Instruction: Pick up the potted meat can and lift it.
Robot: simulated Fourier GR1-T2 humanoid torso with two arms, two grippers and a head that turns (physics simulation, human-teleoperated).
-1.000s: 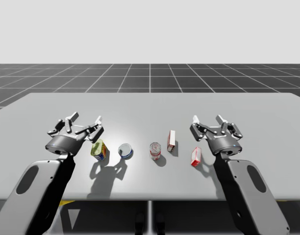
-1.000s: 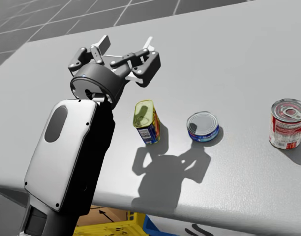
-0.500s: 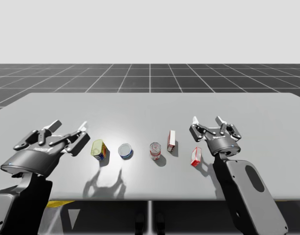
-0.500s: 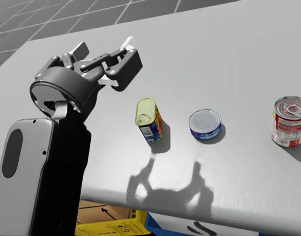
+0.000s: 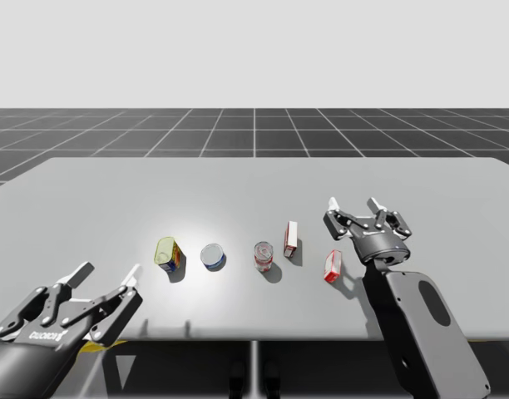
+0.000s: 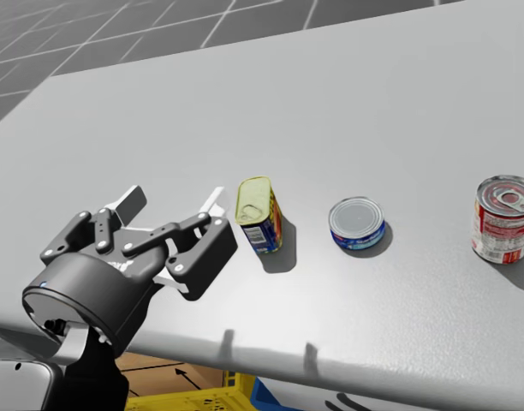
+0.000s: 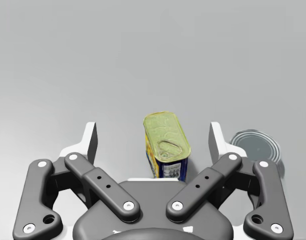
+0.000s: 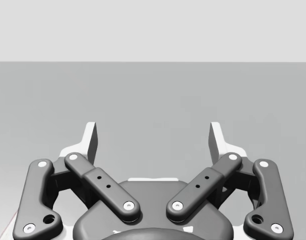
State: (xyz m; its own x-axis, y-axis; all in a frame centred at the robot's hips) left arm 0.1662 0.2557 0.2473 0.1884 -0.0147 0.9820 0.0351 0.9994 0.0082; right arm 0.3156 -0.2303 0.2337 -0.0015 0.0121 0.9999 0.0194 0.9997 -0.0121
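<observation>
1. The potted meat can stands upright on the worktop, toward my left. A flat blue can is just beside it.
2. My left pincer was up by the can a moment ago. It has now pulled back toward me, to the near edge of the worktop. The can has not moved.
3. The left pincer is spread wide and holds nothing. In the left wrist view the can sits straight ahead of it, in line with the gap between its fingers.
4. I think this is a fresh line-up to grab the can from the side. The can looks a little way off, but I cannot be sure.
5. My right pincer is spread and empty too. It hangs near a small red and white box, in the same place as before.
6. The can is not lifted yet, so the reach, the squeeze and the lift are all left to do.
</observation>
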